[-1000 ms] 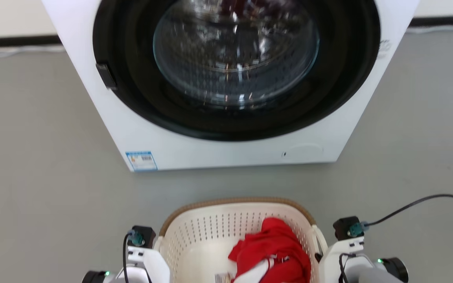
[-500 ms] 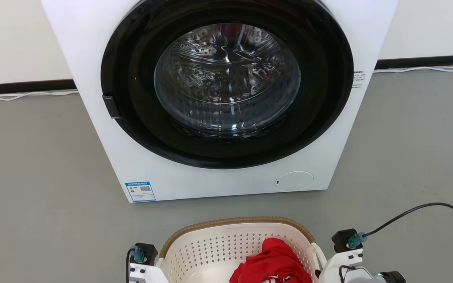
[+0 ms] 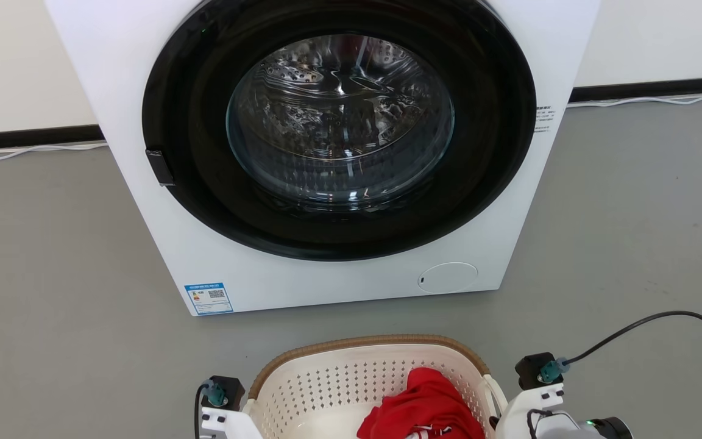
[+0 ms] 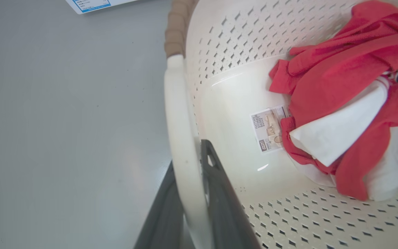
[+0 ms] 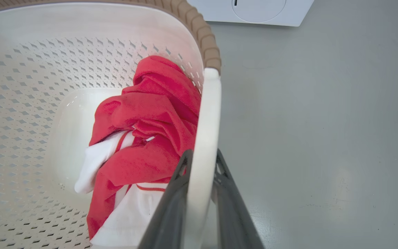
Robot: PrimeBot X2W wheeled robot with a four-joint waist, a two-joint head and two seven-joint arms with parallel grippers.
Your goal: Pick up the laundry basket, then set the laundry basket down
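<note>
The laundry basket (image 3: 339,381), cream perforated plastic with a brown woven rim, sits at the bottom centre of the head view between my two wrists. My left gripper (image 4: 188,154) is shut on the basket's white left handle (image 4: 180,114), one dark finger on each side of it. In the right wrist view, my right gripper (image 5: 202,152) is shut the same way on the right handle (image 5: 209,103). A red and white garment (image 4: 340,79) lies inside beside a small label (image 4: 268,128). Whether the basket's base touches the floor is hidden.
A white washing machine (image 3: 326,283) with a round glass door (image 3: 339,119) stands just beyond the basket. Grey floor (image 3: 52,274) spreads to both sides. A black cable (image 3: 662,317) arcs from my right wrist. A dark baseboard (image 3: 22,137) runs along the wall behind.
The whole head picture has shifted downward and slightly left, so the camera has moved. The basket keeps its place between my wrists, and both grips hold unchanged.
</note>
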